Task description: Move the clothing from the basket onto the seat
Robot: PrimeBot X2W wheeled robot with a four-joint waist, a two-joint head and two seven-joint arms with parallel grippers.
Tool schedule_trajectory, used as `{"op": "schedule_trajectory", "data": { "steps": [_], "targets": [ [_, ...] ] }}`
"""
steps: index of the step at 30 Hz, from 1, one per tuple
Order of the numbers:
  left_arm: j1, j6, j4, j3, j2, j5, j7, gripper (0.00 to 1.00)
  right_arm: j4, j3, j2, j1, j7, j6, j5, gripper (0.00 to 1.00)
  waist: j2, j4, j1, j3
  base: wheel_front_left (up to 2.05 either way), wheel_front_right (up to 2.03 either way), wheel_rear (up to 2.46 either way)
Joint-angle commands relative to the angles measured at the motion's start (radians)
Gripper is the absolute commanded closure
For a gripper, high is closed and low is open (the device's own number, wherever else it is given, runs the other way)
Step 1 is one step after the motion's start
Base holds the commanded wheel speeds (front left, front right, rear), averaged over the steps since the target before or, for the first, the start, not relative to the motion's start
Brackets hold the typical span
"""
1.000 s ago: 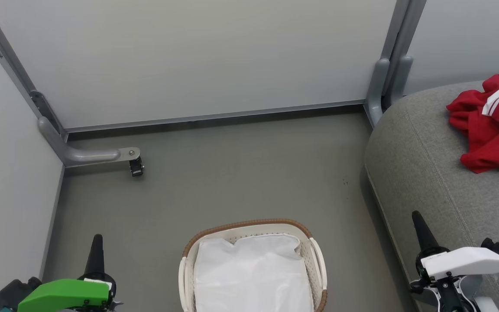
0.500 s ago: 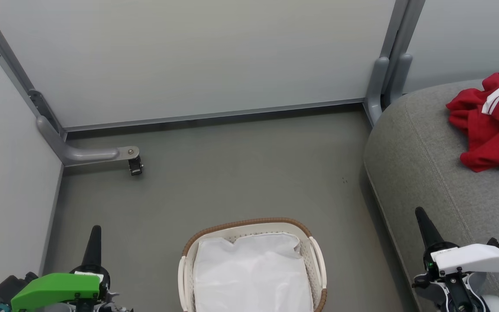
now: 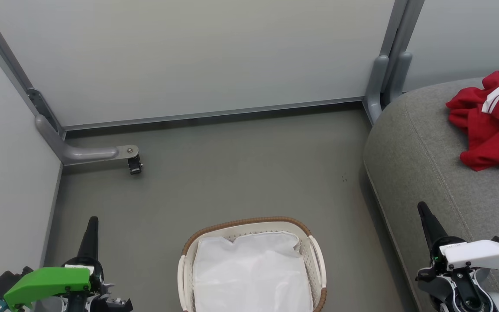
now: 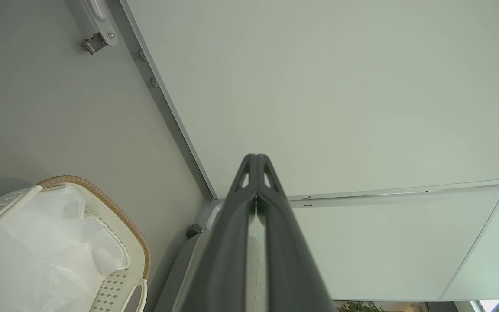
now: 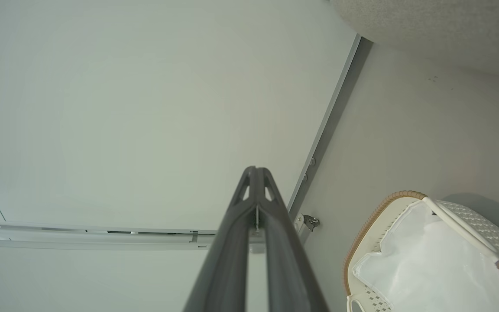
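Observation:
The red clothing [image 3: 492, 121] with white stripes lies crumpled on the grey seat [image 3: 427, 151] at the right. On the floor at bottom centre stands the white basket [image 3: 316, 253] with a brown woven rim; inside it I see just a plain white sheet [image 3: 251, 277]. My left gripper [image 3: 92, 222] is shut and empty at the lower left, well left of the basket. At the lower right my right gripper [image 3: 422, 208] is shut with nothing in it, over the seat's front edge. The wrist views show each pair of fingers [image 4: 256, 162] [image 5: 254, 173] pressed together, with the basket [image 4: 115, 212] [image 5: 379, 216] to the side.
Pale partition panels [image 3: 197, 56] wall in the grey floor [image 3: 232, 173] at the back and left. A grey foot bracket with a small black caster [image 3: 134, 164] juts out from the left corner. A grey post [image 3: 381, 82] stands by the seat's back corner.
Both grippers have slid slightly: the left gripper's tip reaches higher in the head view, the right gripper's body sits higher. Clothing, basket and seat stay put.

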Motion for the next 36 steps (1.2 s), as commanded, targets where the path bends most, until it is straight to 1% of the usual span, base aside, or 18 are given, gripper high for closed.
{"op": "schedule_trajectory", "data": {
  "steps": [1,24,36],
  "targets": [
    [-0.027,-0.005,-0.008,0.004,0.003,-0.022,0.006,1.00,-0.009,-0.007,-0.006,-0.010,0.007,0.000,0.023,1.00,0.0000,0.000,0.0000,0.000,0.00,0.00,0.00],
    [-0.058,-0.020,-0.008,0.026,0.004,-0.168,0.049,1.00,-0.019,-0.036,-0.005,-0.022,0.052,0.000,0.176,1.00,0.0000,-0.003,0.0000,0.007,0.00,0.00,0.00],
    [-0.056,-0.020,-0.007,0.026,0.004,-0.171,0.052,1.00,-0.018,-0.038,-0.003,-0.020,0.055,0.000,0.180,1.00,0.0000,-0.004,0.0000,0.008,0.00,0.00,0.00]
  ]
}}
